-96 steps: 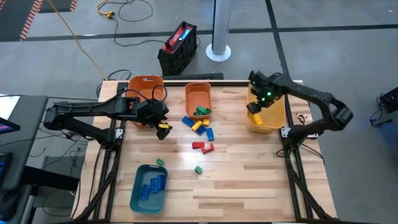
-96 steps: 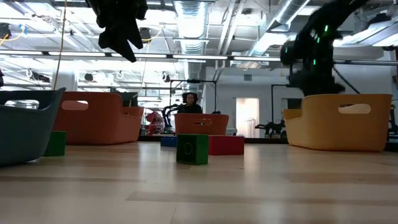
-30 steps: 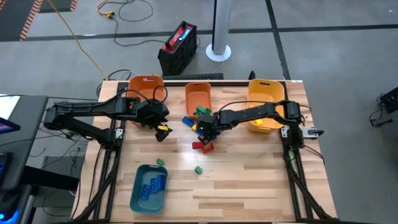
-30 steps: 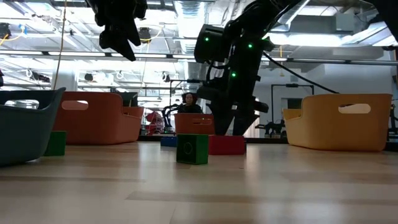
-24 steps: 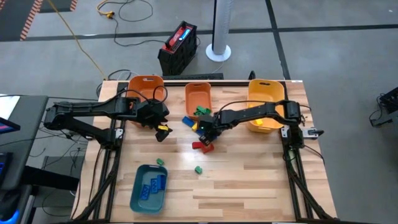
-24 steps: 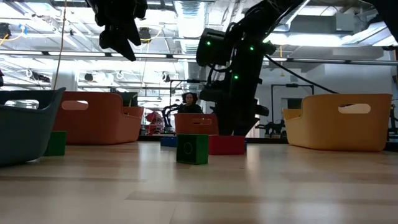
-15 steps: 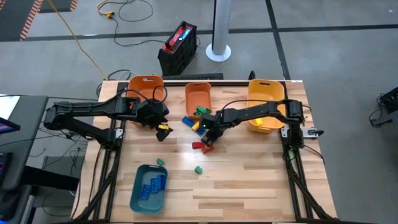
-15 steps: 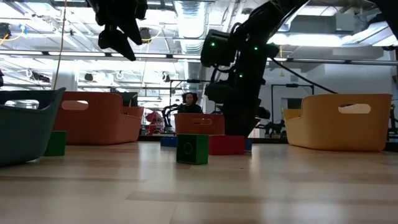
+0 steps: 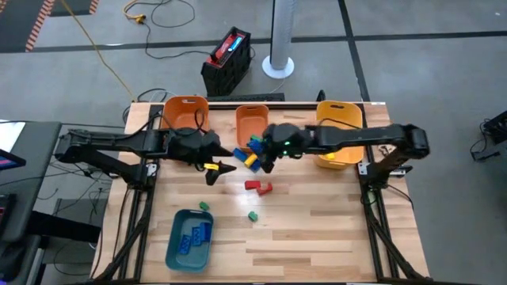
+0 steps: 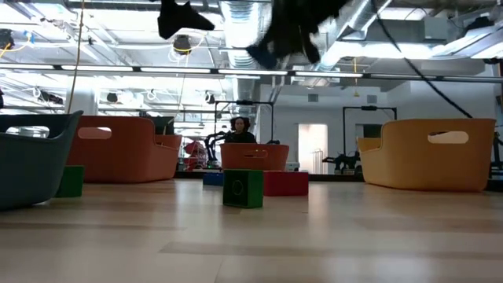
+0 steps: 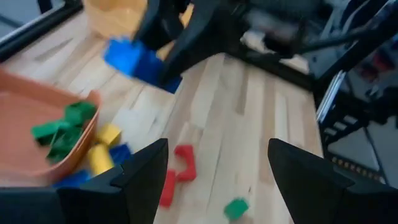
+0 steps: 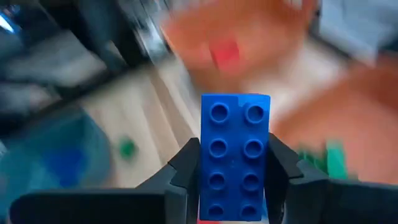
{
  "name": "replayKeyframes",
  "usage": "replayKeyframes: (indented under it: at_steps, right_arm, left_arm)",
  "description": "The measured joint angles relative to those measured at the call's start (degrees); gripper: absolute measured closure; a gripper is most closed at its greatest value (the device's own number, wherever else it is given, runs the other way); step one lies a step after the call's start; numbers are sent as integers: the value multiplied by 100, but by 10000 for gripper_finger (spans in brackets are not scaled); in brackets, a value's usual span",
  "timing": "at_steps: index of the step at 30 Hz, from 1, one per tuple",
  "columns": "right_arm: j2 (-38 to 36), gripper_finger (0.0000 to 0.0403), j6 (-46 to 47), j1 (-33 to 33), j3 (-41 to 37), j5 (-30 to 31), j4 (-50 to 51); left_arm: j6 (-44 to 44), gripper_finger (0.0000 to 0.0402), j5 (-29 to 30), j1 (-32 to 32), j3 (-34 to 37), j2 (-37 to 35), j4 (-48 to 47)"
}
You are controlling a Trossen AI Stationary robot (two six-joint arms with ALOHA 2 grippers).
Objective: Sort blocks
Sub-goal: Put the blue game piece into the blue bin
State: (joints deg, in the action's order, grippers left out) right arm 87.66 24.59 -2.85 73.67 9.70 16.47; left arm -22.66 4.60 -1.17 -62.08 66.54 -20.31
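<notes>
My right gripper (image 9: 261,148) hangs high over the table's middle, shut on a blue brick (image 12: 235,155), which also shows in the left wrist view as the blue brick (image 11: 134,59). My left gripper (image 9: 215,165) hovers open just left of it, fingers (image 11: 134,180) wide apart, holding nothing. Below them, loose yellow and blue blocks (image 9: 250,160) lie beside the middle orange bin (image 9: 253,119), which holds green blocks. Red blocks (image 9: 257,187) and a green block (image 9: 253,214) rest flat on the table. My right gripper pinches the blue brick's two long sides (image 12: 206,168) between its two fingers (image 12: 186,165). The brick lies along the fingers, studs toward the wrist camera. The fingers come slanting down from the table's right side. The brick is lifted clear of the table.
An orange bin (image 9: 186,111) stands far left and a yellow bin (image 9: 339,131) far right. A teal bin (image 9: 190,237) with blue blocks sits near left, with a green block (image 9: 203,206) beside it. In the low view a green block (image 10: 243,189) and a red block (image 10: 287,183) stand mid-table.
My right gripper, down at the pile beside the middle orange bin a second ago, has taken hold of a blue brick and risen steeply with it, tipping toward level. My left gripper has tipped upward and shifted slightly toward the table's right.
</notes>
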Motion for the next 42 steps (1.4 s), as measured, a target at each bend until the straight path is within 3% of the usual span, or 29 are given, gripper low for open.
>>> replayKeyframes:
  at_steps: [8, 11, 29, 37, 42]
  right_arm:
    - [-386, 285, -691, 297, 9, -63, -1742]
    - [-315, 285, -694, 419, 9, -213, -2120]
    - [-204, 284, -711, 636, 7, -399, -2247]
    - [-204, 284, -819, 636, 7, -515, -2376]
    - [-210, 284, -821, 658, 9, -688, -2690]
  left_arm:
    - [-253, 129, -33, -28, 533, 9, 1749]
    - [-203, 129, 60, -28, 565, 4, 1919]
    - [186, 129, 94, -26, 572, 7, 2139]
    - [468, 129, -455, -26, 572, 7, 2542]
    - [807, 129, -466, -24, 572, 9, 2826]
